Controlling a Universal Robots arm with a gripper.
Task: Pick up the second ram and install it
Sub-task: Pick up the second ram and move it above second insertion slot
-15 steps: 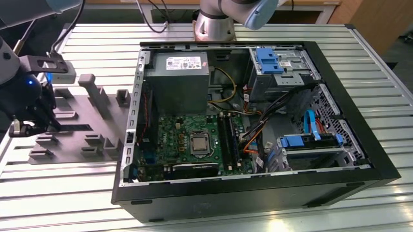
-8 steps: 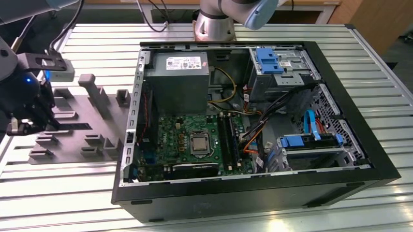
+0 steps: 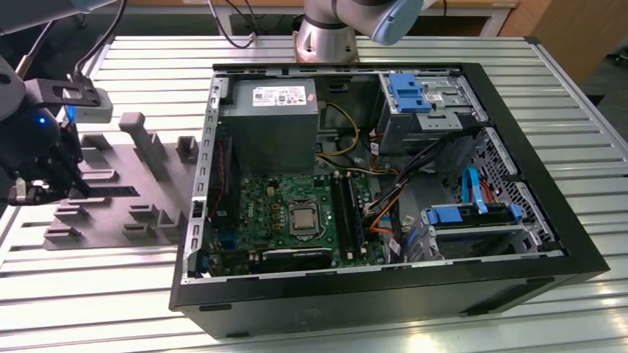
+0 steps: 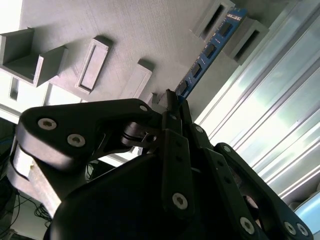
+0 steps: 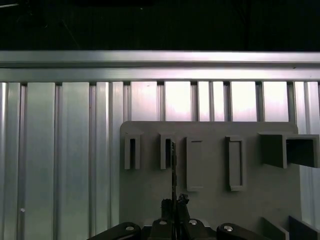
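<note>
The second ram point(image 4: 210, 50) is a thin dark blue strip with black chips, seen edge-on as a dark line point(image 5: 173, 170) in the first wrist view. It is held on edge above the gray fixture point(image 4: 125, 30). My gripper point(image 4: 172, 102) is shut on the strip's near end, its black fingers pressed to both faces point(image 5: 175, 202). In the exterior view the gripper point(image 3: 44, 187) hangs over the fixture point(image 3: 128, 198) at that view's left, away from the open computer case point(image 3: 549, 243).
The case lies open on a ribbed aluminium table point(image 3: 88, 287). Inside are the green motherboard point(image 3: 265, 198) with dark memory slots point(image 3: 345, 209), a gray power supply point(image 3: 270, 125), blue drive brackets point(image 3: 461, 217) and loose cables. The fixture's upright blocks point(image 3: 147, 143) stand around the gripper.
</note>
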